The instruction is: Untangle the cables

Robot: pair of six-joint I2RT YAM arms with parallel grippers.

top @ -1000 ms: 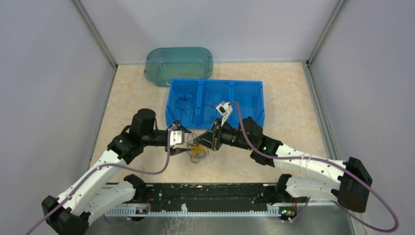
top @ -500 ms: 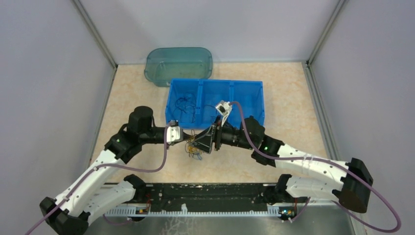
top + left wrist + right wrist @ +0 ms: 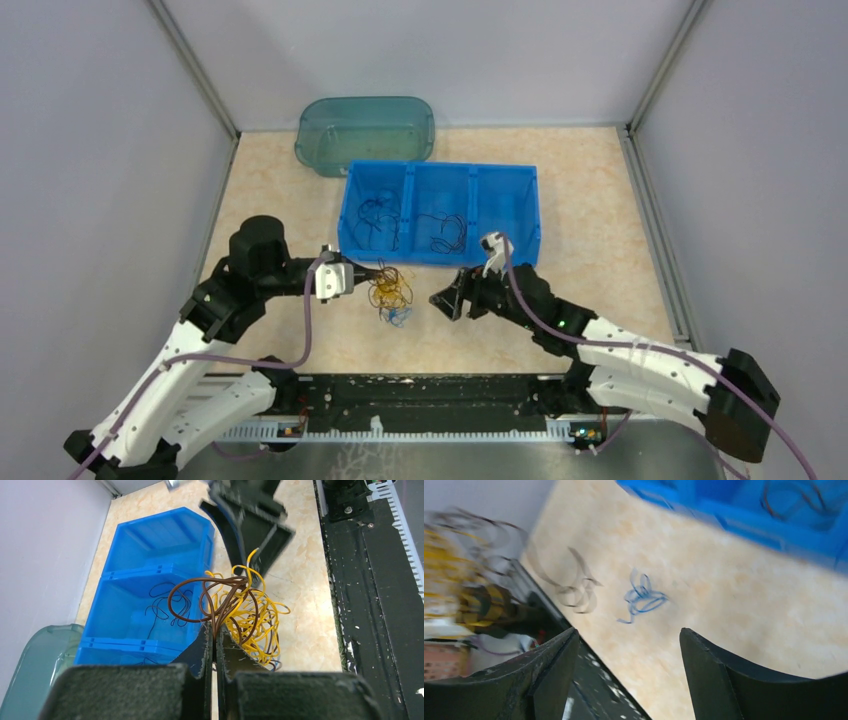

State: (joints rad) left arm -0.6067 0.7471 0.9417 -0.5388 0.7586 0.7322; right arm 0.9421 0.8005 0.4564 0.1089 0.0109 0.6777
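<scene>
Nearest me, both arms stretch low from the near edge, elbows bent, forearms angling in toward each other over the tabletop (image 3: 590,220). The left pincer (image 3: 214,630) is pressed tight on a brown strand of the cables (image 3: 240,607). The yellow-and-brown clump bunches at its tips, and I can't tell whether the lower loops touch the tabletop. The right pincer (image 3: 445,299) gapes wide and carries nothing, facing the clump from a little way off. A small blue wire (image 3: 641,597) lies loose on the tabletop near the clump.

To my eye, the right pincer should take one yellow loop at the clump's edge, close on that alone, and draw sideways slowly against the left's grip. Grabbing the middle would likely tighten the knot.

Beyond, the blue bin (image 3: 505,205) holds thin dark wires in its left and middle compartments, with a teal tub (image 3: 365,130) behind it.
</scene>
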